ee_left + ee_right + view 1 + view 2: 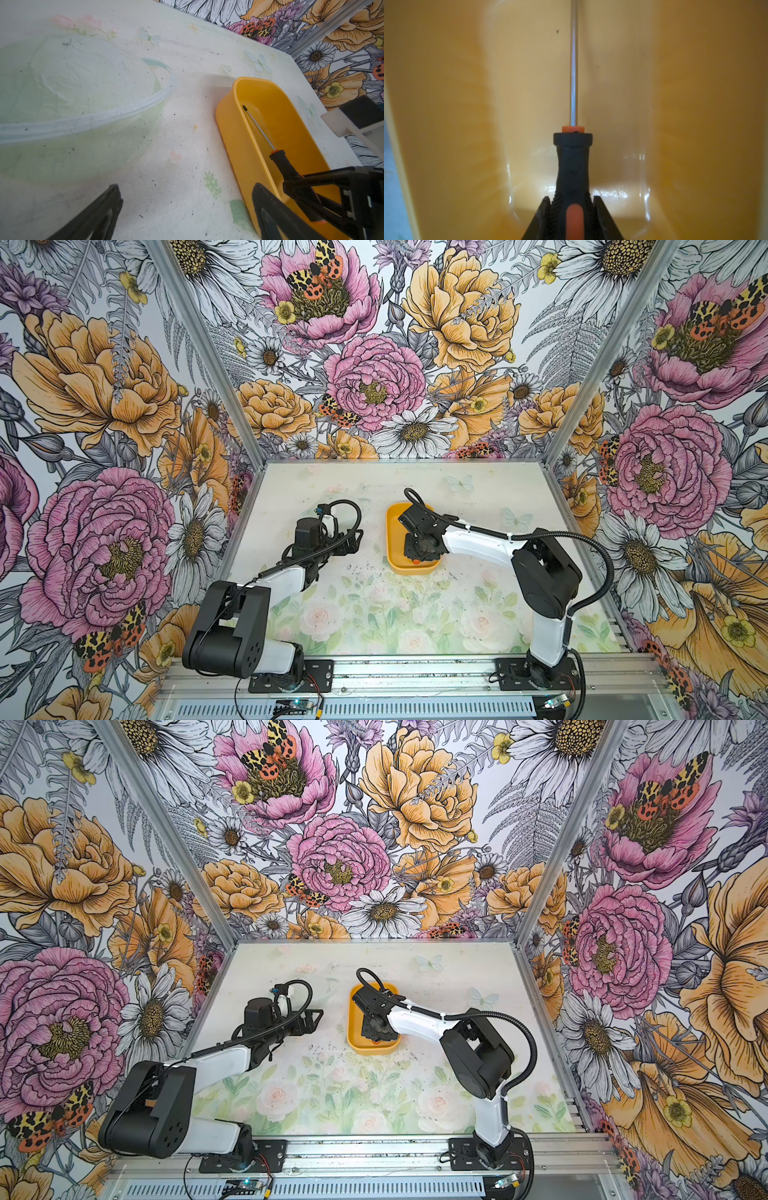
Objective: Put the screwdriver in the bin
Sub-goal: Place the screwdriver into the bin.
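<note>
Right hand (572, 200): jaws closed narrow on the ribbed black handle of the screwdriver (573, 162), one finger on either side, the orange strip of the handle showing between them. A moulded mark sits on the handle, too dim to read.

Ahead of the hand, the orange collar and thin bright shaft run straight away from it, down the length of the bin (446, 124). Yellow-orange walls rise close on both sides of the hand, with the glossy floor below.

From the left wrist view, the right hand (295, 181) reaches in over the near end of the bin (228, 124). The screwdriver (282, 164) is tilted, handle up and dark tip low by the far end. Cannot tell whether the tip touches the floor.

In both top views only the orange butt of the screwdriver (415, 560) (376, 1040) peeks out beneath the hand, inside the bin's (392, 531) (353, 1019) near rim.

Left hand (187, 187): jaws wide, nothing between them. It sits over bare counter (374, 614) beside the bin, apart from the right hand.

Counter has a pale flower print with dark specks.
</note>
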You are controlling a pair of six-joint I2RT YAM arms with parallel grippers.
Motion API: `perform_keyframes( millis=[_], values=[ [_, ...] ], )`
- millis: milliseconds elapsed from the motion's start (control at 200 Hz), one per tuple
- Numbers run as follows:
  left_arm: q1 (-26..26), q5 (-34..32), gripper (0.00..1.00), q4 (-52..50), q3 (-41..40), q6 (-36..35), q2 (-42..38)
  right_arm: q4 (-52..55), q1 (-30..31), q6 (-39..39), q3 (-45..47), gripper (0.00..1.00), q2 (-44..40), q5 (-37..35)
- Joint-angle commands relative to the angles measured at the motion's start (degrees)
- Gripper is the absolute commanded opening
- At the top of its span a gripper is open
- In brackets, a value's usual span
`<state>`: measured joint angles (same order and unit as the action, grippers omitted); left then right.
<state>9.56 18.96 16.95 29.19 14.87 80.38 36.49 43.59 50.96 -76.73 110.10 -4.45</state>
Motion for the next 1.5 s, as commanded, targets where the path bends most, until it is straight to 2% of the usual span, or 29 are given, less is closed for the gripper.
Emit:
perform_keyframes(
  millis=[0, 1036, 1496],
  values=[
    [-0.3, 0.7, 0.99, 1.6, -0.5, 0.1, 0.6, 0.1, 0.4, -1.2, -2.2, 0.0, 1.4, -0.2],
    [-0.4, 1.0, 0.99, 1.6, -0.1, 0.2, 1.2, 2.5, 0.5, -1.8, -3.5, 0.0, 5.3, -1.5],
    [-0.4, 1.0, 0.99, 1.6, -0.2, 0.5, 1.0, 3.1, 0.5, -2.7, -3.5, 0.13, 5.7, -1.9]
  ],
)
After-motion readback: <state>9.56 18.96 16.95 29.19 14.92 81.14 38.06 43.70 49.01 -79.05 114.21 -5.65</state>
